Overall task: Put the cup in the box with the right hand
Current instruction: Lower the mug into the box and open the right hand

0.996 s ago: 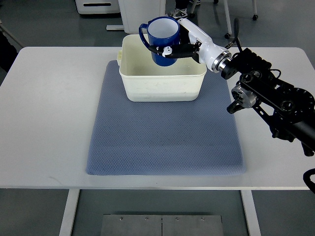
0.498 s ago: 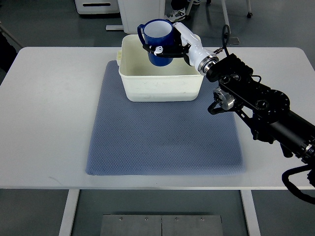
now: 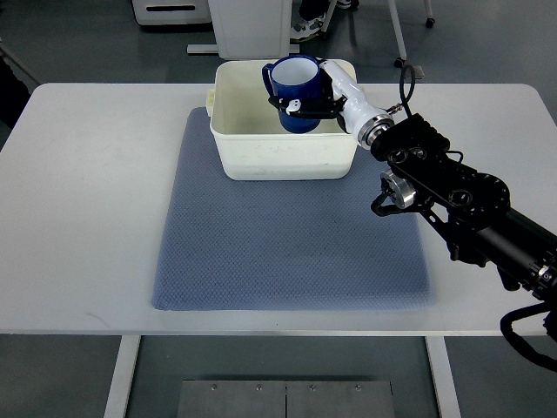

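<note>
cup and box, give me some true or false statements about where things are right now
1. The right hand grips the blue cup. True.
2. The cup lies on its side on the mat. False: it is upright, held inside the box's outline.
3. The box sits at the mat's far edge. True.
4. The left hand holds the box steady. False: no left hand is in view.
5. The cup's handle points toward the picture's left. True.
6. The cup is full of liquid. False: its pale inside looks empty.
</note>
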Motion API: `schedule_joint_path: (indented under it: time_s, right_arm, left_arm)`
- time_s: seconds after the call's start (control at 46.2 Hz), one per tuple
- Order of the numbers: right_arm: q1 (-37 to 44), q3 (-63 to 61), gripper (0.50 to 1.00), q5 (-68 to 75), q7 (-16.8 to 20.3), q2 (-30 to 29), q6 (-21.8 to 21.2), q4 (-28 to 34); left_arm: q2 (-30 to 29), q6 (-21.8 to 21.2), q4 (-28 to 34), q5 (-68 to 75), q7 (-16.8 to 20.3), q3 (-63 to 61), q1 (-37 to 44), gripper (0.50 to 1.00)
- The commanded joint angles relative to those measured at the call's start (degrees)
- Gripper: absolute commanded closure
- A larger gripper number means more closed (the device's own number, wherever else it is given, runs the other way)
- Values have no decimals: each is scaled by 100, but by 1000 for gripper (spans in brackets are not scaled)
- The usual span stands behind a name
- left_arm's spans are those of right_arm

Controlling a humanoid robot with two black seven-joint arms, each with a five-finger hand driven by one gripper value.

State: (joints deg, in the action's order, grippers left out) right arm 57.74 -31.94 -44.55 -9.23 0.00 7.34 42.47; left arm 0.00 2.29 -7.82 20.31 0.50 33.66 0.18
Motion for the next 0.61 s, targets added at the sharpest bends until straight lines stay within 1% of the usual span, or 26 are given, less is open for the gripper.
schedule_joint_path:
  time_s: [0.0, 0.26, 0.282, 0.303, 0.325, 0.347, 0.585]
  right_arm:
    - [-26, 65, 1000, -1, 1, 0, 14, -2]
    - [-44, 57, 1000, 8, -35, 0, 14, -2]
    - [-52, 57, 994, 8, -35, 0, 14, -2]
    - [-52, 57, 882, 8, -35, 0, 5, -2]
    - [-52, 57, 881, 8, -35, 0, 5, -2]
    - [-61, 57, 504, 8, -43, 0, 13, -2]
    - [-70, 57, 500, 8, -61, 0, 5, 7]
  left_arm:
    - [0, -1, 0, 0, -6, 0, 0, 500]
    - [0, -1, 0, 0, 3, 0, 0, 500]
    - [0, -1, 0, 0, -6, 0, 0, 500]
    - [0, -1, 0, 0, -6, 0, 0, 500]
    - [0, -1, 0, 0, -6, 0, 0, 500]
    - [0, -1, 0, 0, 3, 0, 0, 500]
    - [0, -1, 0, 0, -6, 0, 8, 500]
